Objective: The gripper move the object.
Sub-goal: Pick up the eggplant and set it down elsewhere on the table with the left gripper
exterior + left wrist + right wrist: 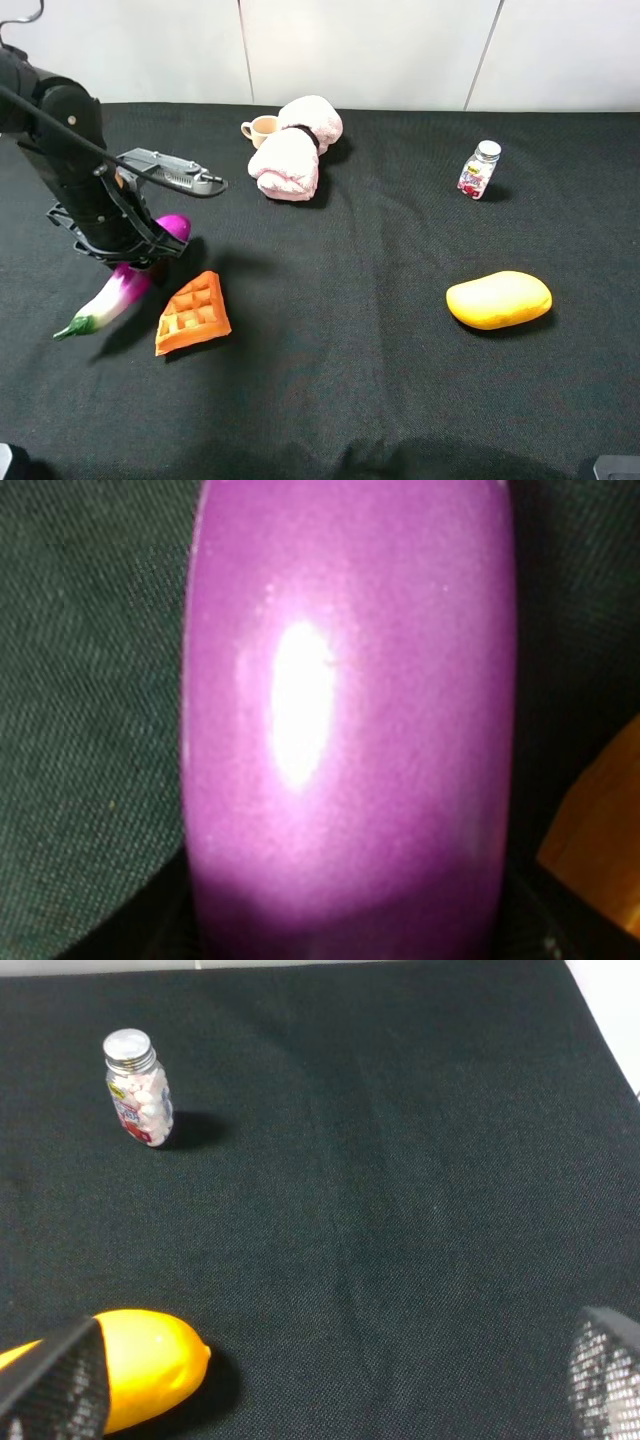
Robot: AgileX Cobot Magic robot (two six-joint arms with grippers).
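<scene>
**The left claw holds the toy eggplant**

The left claw [138,258] is pinching the eggplant [122,288] near its fat purple end. The eggplant is on the left side of the black cloth [350,380]. It is tilted. Its round purple end points up and toward the back, and its white part and green stem point down toward the front left. A dark shadow lies on the cloth under it, so it looks lifted a little. In the left wrist view the shiny purple eggplant [350,720] fills the middle of the picture, and the claw's fingers cannot be seen there.

An orange waffle piece [192,312] lies flat just beside the eggplant, on its right. A bit of it shows at the edge of the left wrist view [600,830].

At the back of the cloth sits a rolled pink towel [297,148] with a small cup [260,129] touching it.

The right claw [330,1385] is spread wide and holds nothing. A yellow mango [150,1365] lies near one of its fingers [55,1385]. A small bottle [138,1088] with a silver cap stands upright farther back, well apart from the mango.
</scene>
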